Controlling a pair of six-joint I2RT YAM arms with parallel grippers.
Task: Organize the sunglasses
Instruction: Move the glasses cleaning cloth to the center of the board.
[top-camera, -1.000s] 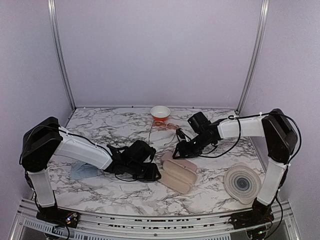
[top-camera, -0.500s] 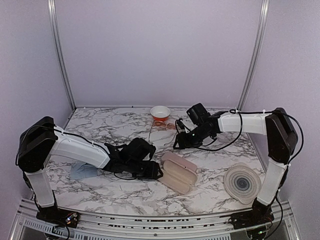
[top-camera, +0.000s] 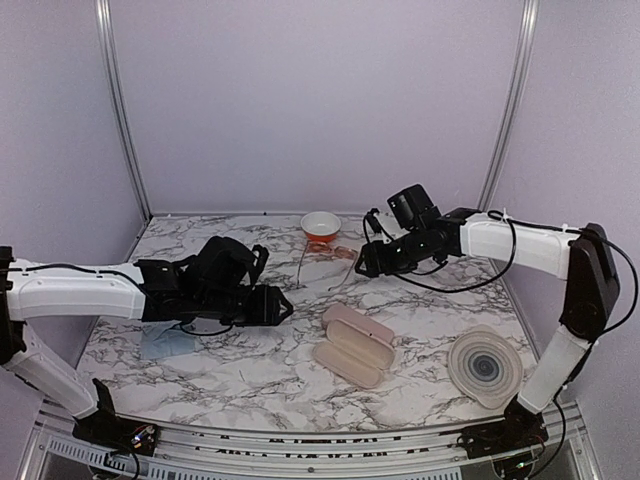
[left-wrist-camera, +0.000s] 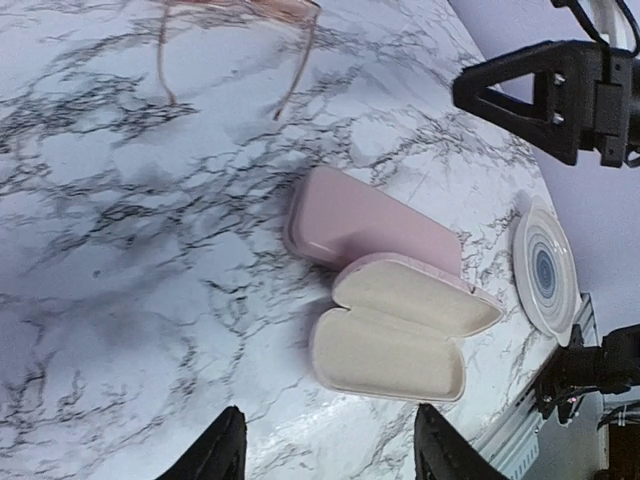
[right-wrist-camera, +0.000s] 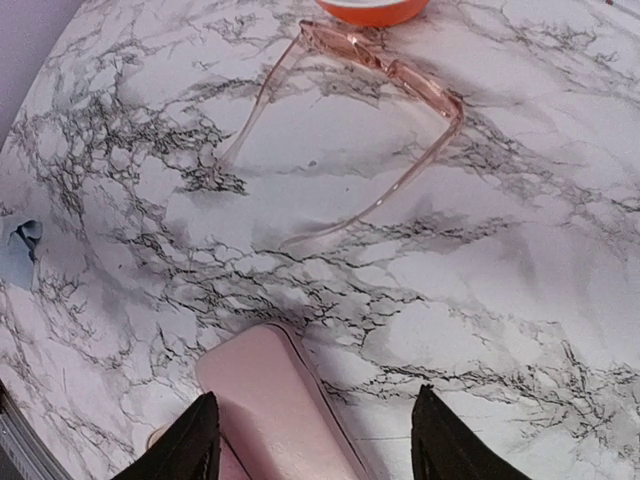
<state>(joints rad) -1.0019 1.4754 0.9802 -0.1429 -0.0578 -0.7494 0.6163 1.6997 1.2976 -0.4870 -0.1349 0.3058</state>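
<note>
Sunglasses (top-camera: 325, 252) lie far-centre on the marble, just near of the orange bowl (top-camera: 320, 224), untouched. From above: my left gripper (top-camera: 280, 308) has swung back left, off the cases, while my right gripper (top-camera: 362, 265) has slid far, arriving just right of the frames. I reckon the next pick-up falls to the left side.

Left wrist: jaws wide, empty. A closed pink case (left-wrist-camera: 365, 225) looks smooth and rounded; touching it, the open case (left-wrist-camera: 390, 350) shows a cream-lined clamshell.

Right wrist: jaws wide, nothing held. The sunglasses (right-wrist-camera: 390, 68) are thin, pinkish, translucent, arms unfolded on glossy veined stone.
</note>
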